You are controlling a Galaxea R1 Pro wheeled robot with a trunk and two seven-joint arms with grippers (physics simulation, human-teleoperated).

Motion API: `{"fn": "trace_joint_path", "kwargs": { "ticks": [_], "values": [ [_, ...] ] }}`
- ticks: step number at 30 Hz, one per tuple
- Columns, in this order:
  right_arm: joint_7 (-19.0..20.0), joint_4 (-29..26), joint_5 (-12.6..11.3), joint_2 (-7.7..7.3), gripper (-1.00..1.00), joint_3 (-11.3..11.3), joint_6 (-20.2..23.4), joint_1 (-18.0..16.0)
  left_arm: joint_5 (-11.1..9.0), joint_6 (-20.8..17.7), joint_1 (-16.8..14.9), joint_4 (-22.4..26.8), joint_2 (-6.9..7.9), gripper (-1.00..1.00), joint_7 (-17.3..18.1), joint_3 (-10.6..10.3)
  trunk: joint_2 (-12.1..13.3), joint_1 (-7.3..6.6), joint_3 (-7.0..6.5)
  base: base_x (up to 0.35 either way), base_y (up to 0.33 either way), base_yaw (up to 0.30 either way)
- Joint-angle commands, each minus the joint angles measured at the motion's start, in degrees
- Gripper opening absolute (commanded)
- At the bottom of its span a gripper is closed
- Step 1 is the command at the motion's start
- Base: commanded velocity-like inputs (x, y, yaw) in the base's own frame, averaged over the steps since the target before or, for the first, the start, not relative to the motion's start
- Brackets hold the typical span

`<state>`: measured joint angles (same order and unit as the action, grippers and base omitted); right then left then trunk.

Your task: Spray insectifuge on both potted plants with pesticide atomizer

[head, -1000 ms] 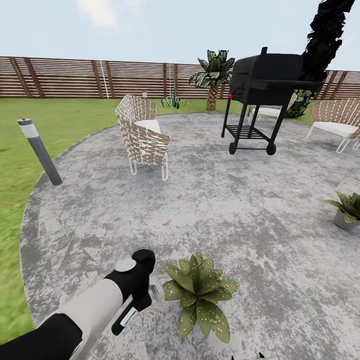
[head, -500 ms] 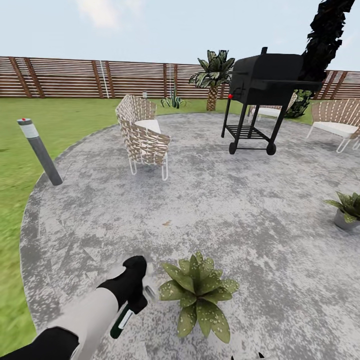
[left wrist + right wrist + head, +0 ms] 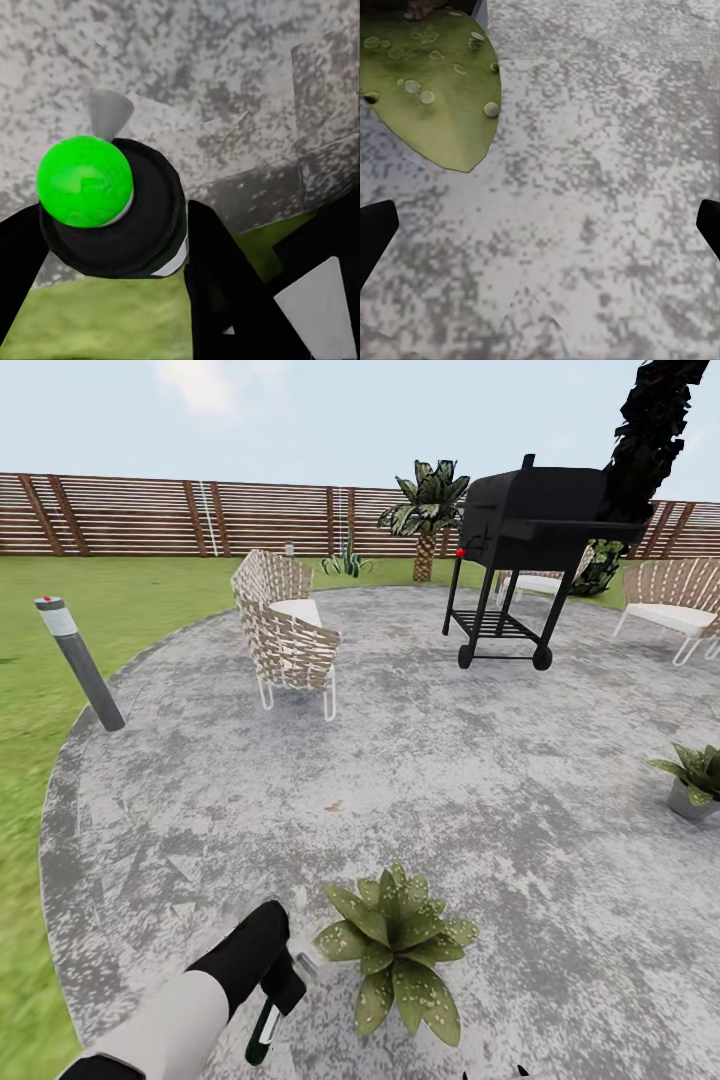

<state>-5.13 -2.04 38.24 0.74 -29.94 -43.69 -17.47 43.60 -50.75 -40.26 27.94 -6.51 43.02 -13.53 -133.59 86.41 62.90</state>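
Near the patio's (image 3: 500,790) lawn-side edge, our left gripper (image 3: 283,978) clamps the atomizer (image 3: 268,1027), nozzle toward the speckled plant (image 3: 395,940); right gripper (image 3: 540,225) spread wide, empty.

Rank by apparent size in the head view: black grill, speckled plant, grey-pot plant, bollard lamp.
1. Black grill, though it stands farther off.
2. Speckled plant, nearest the camera, so inflated.
3. Bollard lamp.
4. Grey-pot plant, cut by the frame edge, so its order with the lamp is unsure.

Black grill (image 3: 525,550), wicker chair (image 3: 284,630), bollard lamp (image 3: 80,663)
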Motion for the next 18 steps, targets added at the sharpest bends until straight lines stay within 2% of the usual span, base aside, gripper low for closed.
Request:
{"fn": "trace_joint_path", "kwargs": {
  "ticks": [1,3,6,10,15,18],
  "values": [
    [-0.5,0.0,0.6,0.02,1.00,-0.1,-0.1,0.0,-1.6,-0.2,0.3,-0.1,0.11,-1.00,-3.8,-0.1,0.0,-0.01,0.05,0.000,0.000,0.000],
    [-0.6,0.0,0.6,-0.01,1.00,-0.1,-0.1,0.0,-4.3,0.4,0.5,0.2,0.05,-1.00,-6.8,-0.1,0.0,-0.01,0.05,0.000,0.000,0.000],
    [-0.6,0.0,0.6,-0.03,1.00,-0.1,-0.1,0.0,-6.5,3.5,0.6,-0.2,0.06,-1.00,-7.9,-0.2,0.0,-0.01,0.05,0.000,0.000,0.000],
    [-0.6,0.0,0.6,-0.03,1.00,-0.1,-0.1,0.0,-6.8,4.3,0.6,-0.3,0.08,-1.00,-8.0,-0.2,0.0,-0.01,0.05,0.064,0.000,0.000],
    [-0.6,0.0,0.6,-0.04,1.00,-0.2,-0.1,0.0,-6.8,4.5,1.1,-0.6,0.30,-1.00,-8.0,-0.1,0.0,-0.01,0.05,0.023,0.000,-0.204],
    [-0.6,0.0,0.6,-0.04,1.00,-0.2,-0.1,0.0,-6.8,4.5,1.3,-0.3,0.56,-1.00,-8.0,-0.1,0.0,-0.01,0.05,-0.083,-0.049,-0.044]
  ]
}}
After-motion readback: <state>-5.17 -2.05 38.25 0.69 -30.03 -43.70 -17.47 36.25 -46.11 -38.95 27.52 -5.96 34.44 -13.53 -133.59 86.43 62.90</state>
